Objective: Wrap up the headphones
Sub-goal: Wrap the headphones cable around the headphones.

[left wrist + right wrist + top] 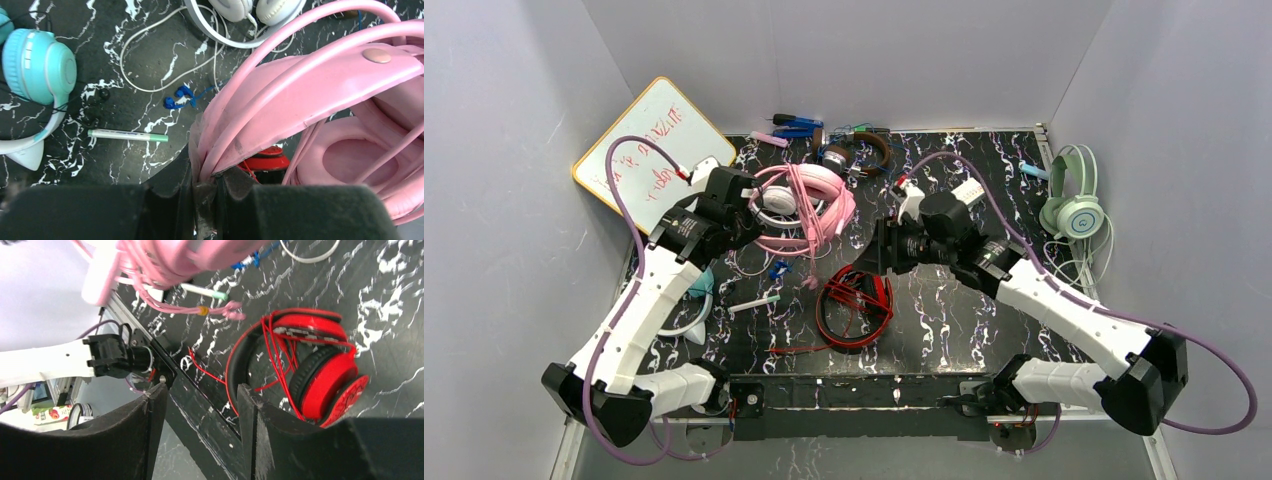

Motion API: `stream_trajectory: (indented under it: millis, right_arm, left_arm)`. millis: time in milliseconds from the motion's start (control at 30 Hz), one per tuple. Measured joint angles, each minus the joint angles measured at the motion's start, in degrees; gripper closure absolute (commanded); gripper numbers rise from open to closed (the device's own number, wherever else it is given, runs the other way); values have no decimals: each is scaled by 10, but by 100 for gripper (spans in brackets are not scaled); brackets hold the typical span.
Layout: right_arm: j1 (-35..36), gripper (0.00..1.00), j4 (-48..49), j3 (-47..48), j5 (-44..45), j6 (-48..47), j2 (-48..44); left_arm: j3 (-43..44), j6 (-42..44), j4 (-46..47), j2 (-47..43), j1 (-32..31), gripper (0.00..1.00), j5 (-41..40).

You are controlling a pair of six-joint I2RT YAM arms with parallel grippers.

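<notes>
At the far left the teal headphones [37,65] lie flat on the table, near a green-capped marker [127,135]. Just right of them the left gripper [205,187] is clamped tight on the end of the headband of the pink headphones [310,100], holding them lifted above the white headphones [776,200]. The pink cord [175,307] is looped over the band, its tail hanging loose. Below and right lie the red headphones [320,365], cord already wound around them. The right gripper [200,405] hangs beside them, jaws apart with nothing between. With only the band's end pinched, I judge a pull on the cord could twist the pink set free or shed its loops. The right fingers might also snag the red cord.
</notes>
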Motion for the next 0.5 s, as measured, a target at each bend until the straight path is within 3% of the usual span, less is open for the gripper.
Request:
stream_trajectory:
  millis: [333, 500]
  right_arm:
    - [0, 46, 165, -201, -44, 96, -31]
    - [-10, 37, 217, -212, -63, 179, -19]
  left_arm:
    - [3, 0, 13, 0, 0, 100, 65]
    - [21, 7, 23, 2, 0, 100, 104]
